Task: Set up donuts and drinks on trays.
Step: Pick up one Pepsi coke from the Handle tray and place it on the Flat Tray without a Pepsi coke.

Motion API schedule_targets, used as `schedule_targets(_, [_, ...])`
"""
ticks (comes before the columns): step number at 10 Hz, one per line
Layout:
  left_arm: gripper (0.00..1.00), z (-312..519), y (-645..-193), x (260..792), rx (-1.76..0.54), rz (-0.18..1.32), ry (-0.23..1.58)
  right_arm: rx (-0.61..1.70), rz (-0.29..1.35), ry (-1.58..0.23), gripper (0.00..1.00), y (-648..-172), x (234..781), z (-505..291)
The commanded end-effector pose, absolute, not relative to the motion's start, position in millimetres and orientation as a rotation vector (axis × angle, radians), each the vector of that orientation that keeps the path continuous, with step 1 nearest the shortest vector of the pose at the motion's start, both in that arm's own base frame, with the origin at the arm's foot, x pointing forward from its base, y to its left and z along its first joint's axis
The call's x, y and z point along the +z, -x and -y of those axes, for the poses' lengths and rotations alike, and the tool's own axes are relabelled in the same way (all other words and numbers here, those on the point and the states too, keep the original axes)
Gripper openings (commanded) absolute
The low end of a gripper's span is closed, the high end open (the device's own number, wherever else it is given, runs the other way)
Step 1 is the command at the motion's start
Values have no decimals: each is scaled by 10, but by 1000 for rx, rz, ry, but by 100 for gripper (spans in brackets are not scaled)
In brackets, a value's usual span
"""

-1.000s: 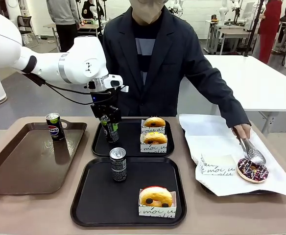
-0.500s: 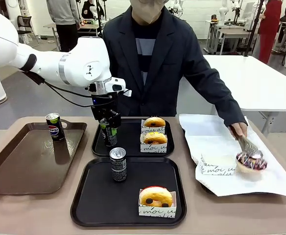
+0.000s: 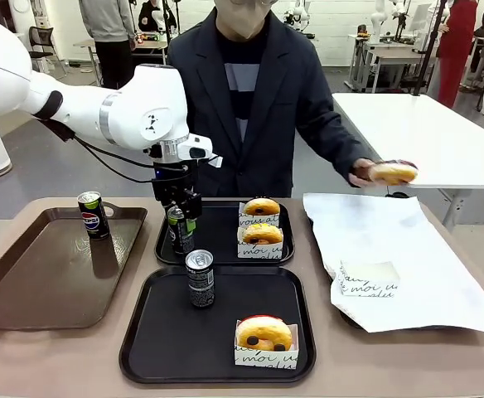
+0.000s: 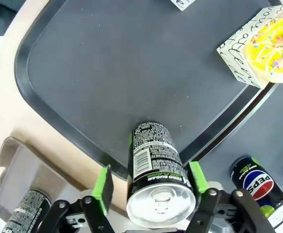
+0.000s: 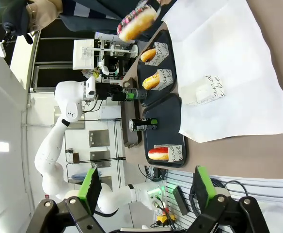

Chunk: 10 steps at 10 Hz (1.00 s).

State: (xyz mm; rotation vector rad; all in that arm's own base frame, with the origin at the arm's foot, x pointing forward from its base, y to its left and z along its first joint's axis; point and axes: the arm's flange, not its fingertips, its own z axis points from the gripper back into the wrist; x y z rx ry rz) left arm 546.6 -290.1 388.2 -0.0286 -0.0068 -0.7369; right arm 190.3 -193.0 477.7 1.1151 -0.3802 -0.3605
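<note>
Far black tray (image 3: 225, 249) as landmark: we see the green-marked can (image 3: 181, 230) standing on its left part, left gripper (image 3: 178, 201) jaws parted around it, pads clear; two donuts (image 3: 261, 221) beside; near tray (image 3: 155, 340) holds one can, one donut; right gripper (image 5: 146, 191) jaws wide, empty; we judge one donut outstanding.

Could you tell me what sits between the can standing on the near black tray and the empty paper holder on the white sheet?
In the front view, bare tray floor, the tray's right rim, then table; no object between can and holder.
</note>
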Motion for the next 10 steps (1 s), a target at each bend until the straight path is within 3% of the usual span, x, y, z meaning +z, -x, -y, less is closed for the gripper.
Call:
schedule_targets(1, [100, 2850, -5347, 4011, -763, 50, -21, -346, 401, -1136, 100, -1925, 4782, 1937])
schedule_targets(5, [100, 2587, -5045, 4460, -656, 37, -64, -346, 401, -1136, 100, -1925, 4782, 1937])
schedule_targets(10, [100, 2312, -4301, 4673, -506, 173, -82, -346, 401, -1136, 100, -1925, 4782, 1937])
